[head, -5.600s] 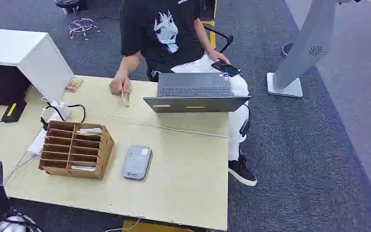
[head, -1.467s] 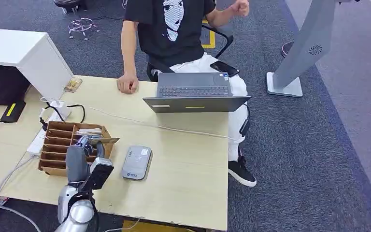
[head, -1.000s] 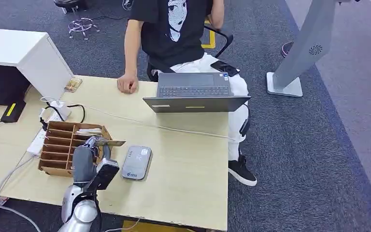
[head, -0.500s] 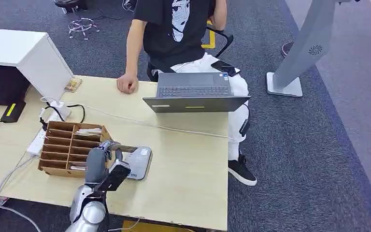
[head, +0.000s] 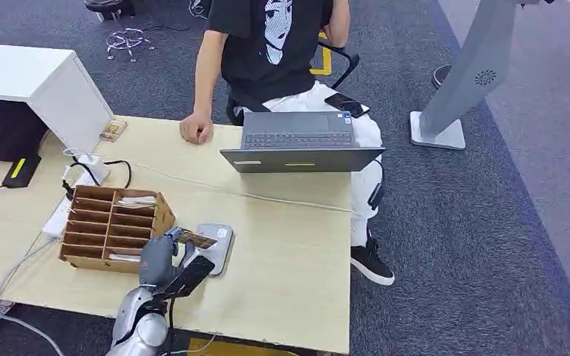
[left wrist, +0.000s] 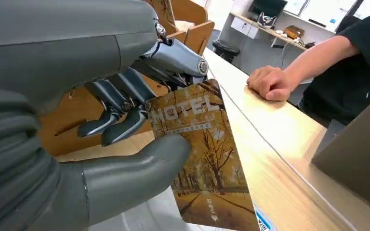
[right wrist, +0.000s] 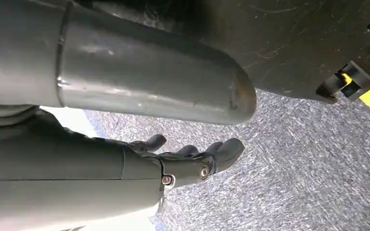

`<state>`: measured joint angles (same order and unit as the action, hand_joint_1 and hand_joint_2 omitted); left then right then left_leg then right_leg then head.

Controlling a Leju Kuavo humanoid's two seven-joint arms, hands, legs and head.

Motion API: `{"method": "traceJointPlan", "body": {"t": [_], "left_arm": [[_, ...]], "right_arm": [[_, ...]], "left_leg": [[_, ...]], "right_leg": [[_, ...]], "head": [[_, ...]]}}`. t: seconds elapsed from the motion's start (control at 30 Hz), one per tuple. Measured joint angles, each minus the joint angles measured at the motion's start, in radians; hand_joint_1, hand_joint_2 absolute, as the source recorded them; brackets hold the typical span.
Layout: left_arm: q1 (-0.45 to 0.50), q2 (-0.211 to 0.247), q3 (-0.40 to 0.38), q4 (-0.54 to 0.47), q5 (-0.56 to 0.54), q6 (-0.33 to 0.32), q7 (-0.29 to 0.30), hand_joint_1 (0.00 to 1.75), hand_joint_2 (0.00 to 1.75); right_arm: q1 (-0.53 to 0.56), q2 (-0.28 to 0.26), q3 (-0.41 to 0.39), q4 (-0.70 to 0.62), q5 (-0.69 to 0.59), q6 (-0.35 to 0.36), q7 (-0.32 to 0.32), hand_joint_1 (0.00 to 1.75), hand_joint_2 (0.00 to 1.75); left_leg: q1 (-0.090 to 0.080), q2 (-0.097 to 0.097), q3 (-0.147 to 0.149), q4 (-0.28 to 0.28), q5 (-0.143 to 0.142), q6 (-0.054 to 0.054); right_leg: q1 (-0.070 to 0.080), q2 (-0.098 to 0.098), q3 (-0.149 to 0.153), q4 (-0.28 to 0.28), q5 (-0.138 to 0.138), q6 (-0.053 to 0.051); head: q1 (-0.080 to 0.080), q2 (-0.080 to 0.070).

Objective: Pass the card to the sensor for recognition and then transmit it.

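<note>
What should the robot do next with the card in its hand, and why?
Probably lower the card a little, flat onto the grey sensor. The left hand already holds the card between thumb and fingers right over the sensor, beside the wooden organizer, but it looks tilted and not yet resting there.

We see our left hand (head: 165, 252) gripping the card (head: 197, 239) over the far left part of the grey sensor (head: 214, 246) on the wooden table (head: 282, 245); the cardboard organizer (head: 116, 227) stands just beside the hand; a white cable (head: 252, 196) crosses the table; a person (head: 267, 52) sits behind the open laptop (head: 300, 142), one fist (head: 195, 130) resting on the table edge.
</note>
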<state>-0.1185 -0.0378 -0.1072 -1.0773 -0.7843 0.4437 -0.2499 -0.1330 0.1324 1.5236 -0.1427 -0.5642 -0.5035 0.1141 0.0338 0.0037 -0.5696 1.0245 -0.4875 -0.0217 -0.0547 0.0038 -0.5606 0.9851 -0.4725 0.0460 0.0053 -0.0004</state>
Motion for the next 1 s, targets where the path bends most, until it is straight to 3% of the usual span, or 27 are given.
{"method": "traceJointPlan", "body": {"t": [0.33,0.5,0.67,0.83,1.0], "left_arm": [[-0.014,0.0,0.0,0.026,-0.049,0.021,0.005,1.75,1.75],[0.011,0.007,0.0,-0.032,-0.064,0.042,0.007,1.75,1.75],[0.039,0.018,0.0,-0.143,-0.04,0.065,-0.016,1.75,1.75],[0.057,0.023,0.0,-0.295,-0.042,0.185,-0.085,1.75,1.75],[0.076,0.024,0.0,-0.445,-0.085,0.248,-0.14,1.75,1.75]], "right_arm": [[-0.005,0.006,0.0,0.0,-0.002,0.006,0.012,0.0,0.0],[-0.005,0.006,0.0,0.0,-0.005,0.008,0.012,0.0,0.0],[-0.004,0.006,0.0,0.0,-0.016,0.004,0.011,0.0,0.0],[-0.004,0.006,0.0,0.0,-0.013,0.0,0.012,0.0,0.0],[-0.004,0.006,0.0,0.0,-0.014,0.0,0.012,0.0,0.0]], "left_leg": [[0.0,0.0,0.004,0.0,0.001,0.001],[0.0,0.0,0.004,0.0,0.001,0.001],[0.0,0.0,0.002,0.0,0.001,0.001],[0.0,0.0,0.0,0.0,0.001,0.001],[0.0,0.0,0.0,0.0,0.001,0.001]], "right_leg": [[0.0,0.0,0.005,0.0,0.0,0.0],[0.0,0.0,0.004,0.0,0.001,0.0],[0.0,0.0,0.002,0.0,0.0,0.0],[0.0,0.0,0.0,0.0,0.0,0.0],[0.0,0.0,0.0,0.0,0.0,0.0]], "head": [[0.0,0.0],[0.0,0.0],[0.0,0.0],[0.0,0.0],[0.0,0.0]]}}
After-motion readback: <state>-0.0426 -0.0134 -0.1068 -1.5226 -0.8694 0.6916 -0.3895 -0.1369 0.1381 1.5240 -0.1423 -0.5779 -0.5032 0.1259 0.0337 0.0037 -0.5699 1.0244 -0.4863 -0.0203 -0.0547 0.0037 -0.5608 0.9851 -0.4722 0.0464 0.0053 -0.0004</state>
